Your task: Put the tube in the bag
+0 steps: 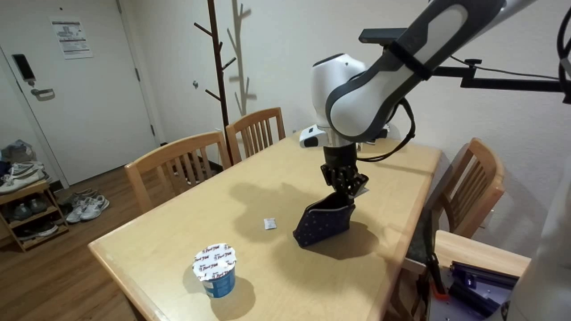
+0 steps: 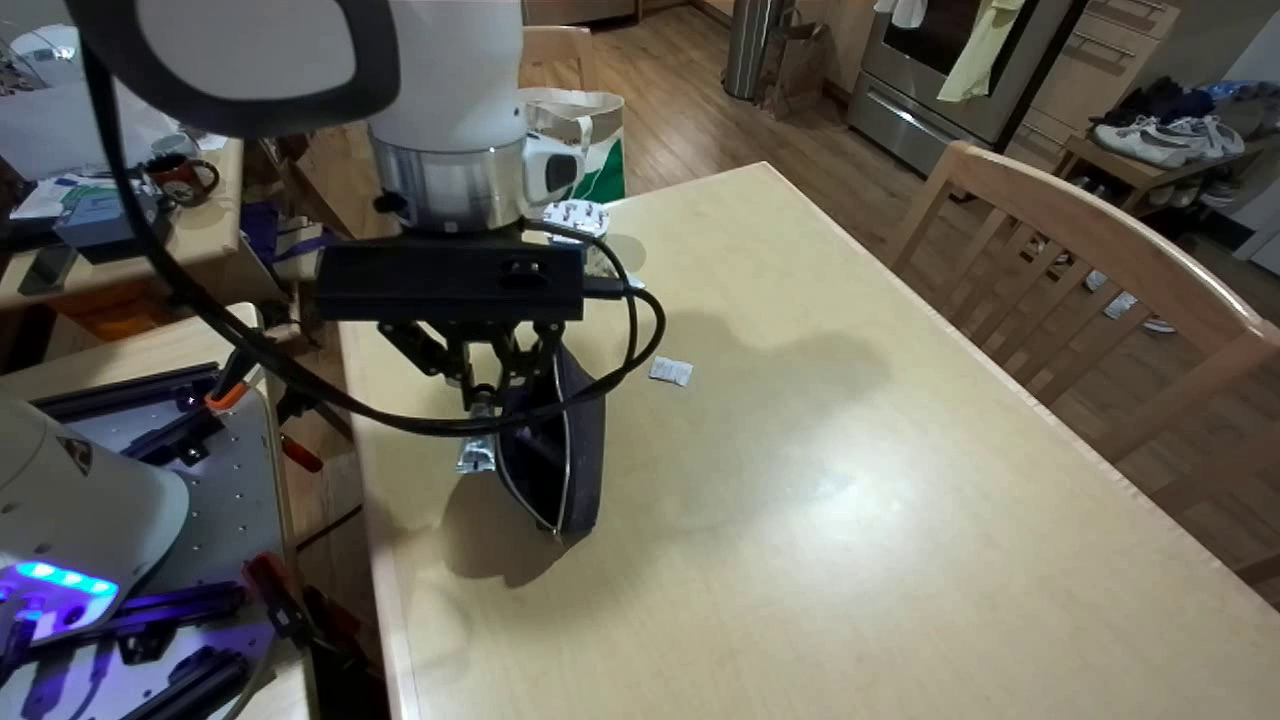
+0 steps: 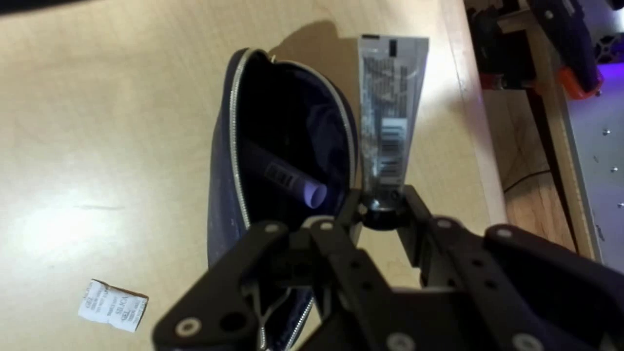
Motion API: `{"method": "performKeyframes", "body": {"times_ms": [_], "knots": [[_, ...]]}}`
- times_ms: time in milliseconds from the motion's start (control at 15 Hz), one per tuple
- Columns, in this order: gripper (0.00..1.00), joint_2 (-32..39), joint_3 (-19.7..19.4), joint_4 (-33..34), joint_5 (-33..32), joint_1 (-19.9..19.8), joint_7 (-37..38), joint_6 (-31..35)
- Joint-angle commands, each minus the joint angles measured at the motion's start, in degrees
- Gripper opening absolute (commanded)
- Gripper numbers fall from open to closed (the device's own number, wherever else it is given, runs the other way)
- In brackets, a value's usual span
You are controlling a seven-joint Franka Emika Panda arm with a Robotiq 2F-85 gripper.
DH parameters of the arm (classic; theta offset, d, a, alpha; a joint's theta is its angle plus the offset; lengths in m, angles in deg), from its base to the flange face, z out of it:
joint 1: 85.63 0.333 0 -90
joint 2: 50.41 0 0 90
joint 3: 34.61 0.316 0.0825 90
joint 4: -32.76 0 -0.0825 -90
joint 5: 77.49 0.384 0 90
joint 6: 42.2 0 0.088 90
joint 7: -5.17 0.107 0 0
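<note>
With the gripper (image 3: 382, 204) pinching the tube (image 3: 390, 122) by its black-capped end, we judge that we are on the last stretch of the job: getting the tube over the bag (image 1: 322, 229) and letting it drop in. The tube is outside the bag, its flat silvery end reaching past the fingertips (image 3: 414, 209), just beside the mouth and on the gripper's side toward the edge of the table (image 3: 451, 170). The bag's unzipped mouth lies to the gripper's left in the wrist view, so we should slide the gripper that way until the tube hangs over the gap between the zip edges. The tube looks to run roughly along that gap, which should help; we would hold that line rather than twist the wrist. We would watch the flat end most, since it could snag on the rim. Once lined up, we lower gently, spread the fingers only when the tube is below the zip, then rise straight so the soft cloth isn't dragged along. A pale-ended stick (image 3: 290, 183) lies in the bag, with what seems ample room beside it. As for pose, the arm (image 1: 361, 111) reaches over the table and bends so that the gripper points down, close by the bag's rim; whether a finger touches the cloth we cannot tell.
</note>
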Motion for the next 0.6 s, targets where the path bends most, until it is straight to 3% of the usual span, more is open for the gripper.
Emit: {"method": "performKeyframes", "body": {"times_ms": [0,533], "knots": [[0.1,0.9,1.7,0.0,-2.3,-1.7,-0.7,3.5],[0.1,4.9,0.8,-0.3,2.0,-2.1,-4.4,13.5]]}}
